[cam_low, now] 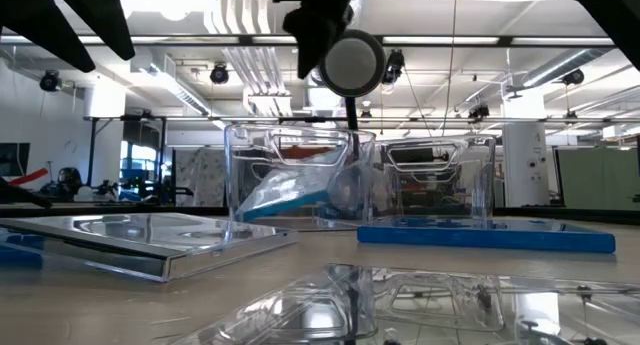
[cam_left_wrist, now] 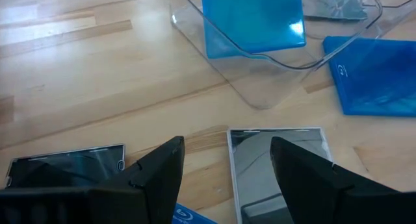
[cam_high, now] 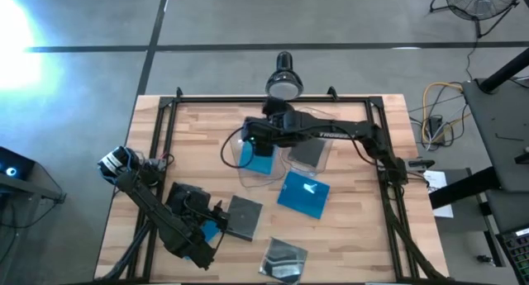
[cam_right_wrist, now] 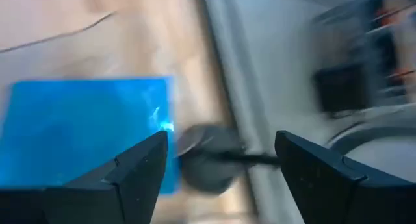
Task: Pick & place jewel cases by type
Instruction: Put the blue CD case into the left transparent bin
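Hovering over the left clear bin [cam_high: 248, 157], your right gripper [cam_high: 250, 136] has its fingers spread and empty; a blue jewel case [cam_high: 261, 161] already lies tilted inside. Lift straight up to clear the bin wall before you swing away. Another blue case [cam_high: 303, 194] lies flat on the table, just beside the bins: likely your next pick. Left gripper [cam_high: 216, 223] waits low, fingers spread over a silvery case [cam_high: 245, 216]. Grey case [cam_high: 307, 152] sits in the right bin.
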### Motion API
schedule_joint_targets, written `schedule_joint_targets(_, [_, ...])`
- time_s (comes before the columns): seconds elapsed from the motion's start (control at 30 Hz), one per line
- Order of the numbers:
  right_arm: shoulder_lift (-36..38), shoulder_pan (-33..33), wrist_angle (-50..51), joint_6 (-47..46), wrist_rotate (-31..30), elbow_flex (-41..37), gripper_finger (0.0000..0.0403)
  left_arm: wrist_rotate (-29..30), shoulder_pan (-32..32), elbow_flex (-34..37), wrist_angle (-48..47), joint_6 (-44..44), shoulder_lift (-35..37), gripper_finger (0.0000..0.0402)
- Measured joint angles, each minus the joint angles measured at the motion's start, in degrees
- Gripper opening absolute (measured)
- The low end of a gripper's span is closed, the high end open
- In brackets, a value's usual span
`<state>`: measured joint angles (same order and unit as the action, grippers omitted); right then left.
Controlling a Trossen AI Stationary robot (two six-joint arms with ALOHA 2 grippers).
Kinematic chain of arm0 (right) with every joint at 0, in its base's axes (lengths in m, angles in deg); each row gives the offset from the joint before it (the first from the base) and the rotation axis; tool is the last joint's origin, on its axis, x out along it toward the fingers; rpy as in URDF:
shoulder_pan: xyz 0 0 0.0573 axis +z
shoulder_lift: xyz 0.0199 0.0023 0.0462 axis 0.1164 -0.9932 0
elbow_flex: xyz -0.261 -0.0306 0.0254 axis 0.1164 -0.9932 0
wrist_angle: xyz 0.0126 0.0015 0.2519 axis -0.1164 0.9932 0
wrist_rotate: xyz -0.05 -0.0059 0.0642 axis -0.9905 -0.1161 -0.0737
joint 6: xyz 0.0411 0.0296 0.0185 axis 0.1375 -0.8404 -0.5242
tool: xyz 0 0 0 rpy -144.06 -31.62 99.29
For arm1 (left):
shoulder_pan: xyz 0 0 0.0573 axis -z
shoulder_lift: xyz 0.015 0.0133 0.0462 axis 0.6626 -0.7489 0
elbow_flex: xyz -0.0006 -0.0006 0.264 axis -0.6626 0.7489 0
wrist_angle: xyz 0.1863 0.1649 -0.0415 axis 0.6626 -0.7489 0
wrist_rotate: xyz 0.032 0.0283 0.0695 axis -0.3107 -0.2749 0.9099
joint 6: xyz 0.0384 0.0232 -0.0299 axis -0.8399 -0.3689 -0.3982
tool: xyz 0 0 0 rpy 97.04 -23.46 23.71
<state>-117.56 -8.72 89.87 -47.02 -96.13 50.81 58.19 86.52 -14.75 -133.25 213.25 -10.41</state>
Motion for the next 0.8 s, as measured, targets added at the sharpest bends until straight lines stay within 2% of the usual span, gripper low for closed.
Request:
schedule_joint_targets(0.07, [0.4,0.0,5.8,-5.3,5.7,0.0,0.0273,0.0,0.0,0.0,0.0,-0.3,0.0,0.0213])
schedule_joint_targets(0.2, [-0.2,-2.2,16.3,-17.5,10.1,-2.9,0.0264,0.0,0.0,0.0,0.0,-0.6,0.0,0.0213])
schedule_joint_targets(0.3, [-0.8,-5.6,11.6,-20.2,17.6,-7.0,0.0254,0.1,0.0,0.0,0.0,-0.9,0.0,0.0213])
schedule_joint_targets(0.43, [-0.8,-9.5,9.3,-25.2,19.5,-11.2,0.0236,-0.3,0.0,0.0,0.0,-1.5,0.0,0.0213])
schedule_joint_targets(0.6, [-0.6,-13.7,10.0,-26.1,26.7,-13.2,0.0214,-0.7,0.0,0.0,0.3,-1.5,0.0,0.0213])
schedule_joint_targets(0.7, [-0.5,-14.0,6.0,-25.7,28.5,-13.9,0.0208,-0.6,0.0,0.0,0.2,-2.0,0.0,0.0213])
schedule_joint_targets(0.8, [-0.6,-14.1,-1.5,-26.0,33.1,-16.0,0.0208,-0.6,0.0,0.0,0.2,-2.0,0.0,0.0213])
